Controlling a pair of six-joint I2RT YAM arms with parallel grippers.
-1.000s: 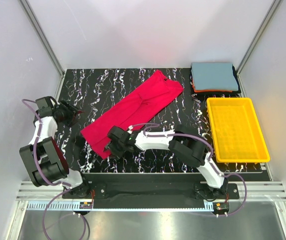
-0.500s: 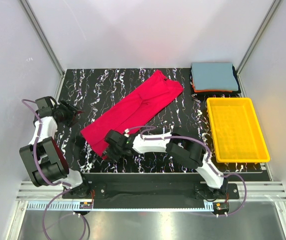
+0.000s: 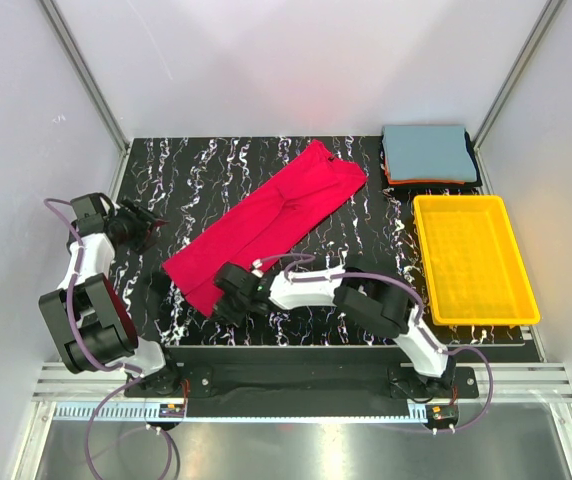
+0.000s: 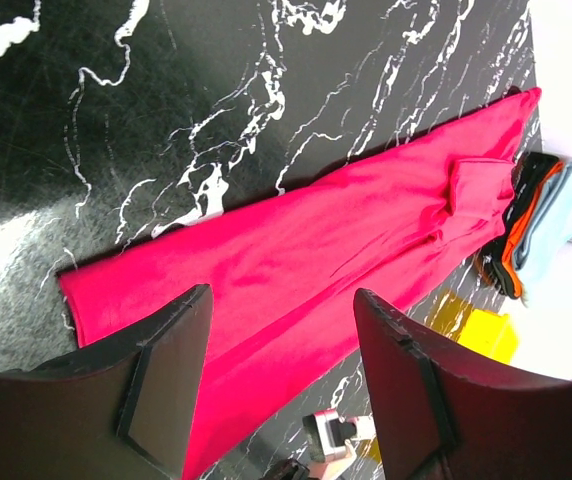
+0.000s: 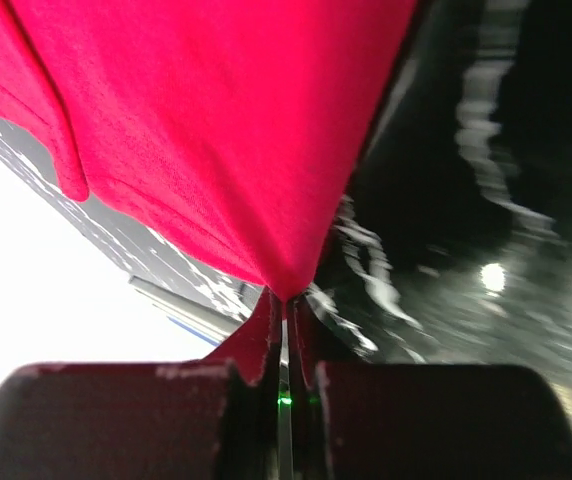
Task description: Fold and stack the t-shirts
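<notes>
a black table (image 3: 196,170) with white marble veining fills the view from above, inside pale walls. a red shirt (image 3: 266,215) lies across its middle, folded into a long band running diagonally from the near left to the far centre. a yellow tray (image 3: 463,201) sits at the right edge of the table. just behind the tray, in the far right corner, is a stack of folded shirts: a grey-blue shirt (image 3: 426,150) on top, with thin edges of an orange shirt (image 3: 396,181) and a dark shirt (image 3: 474,165) showing beneath it. the right gripper (image 5: 286,320) reaches low to the red shirt's near end; its fingers are pressed together, pinching a corner of the red cloth between them. the left gripper (image 4: 281,370) hangs over the left side of the table, apart from the shirt, its fingers spread and holding nothing.
</notes>
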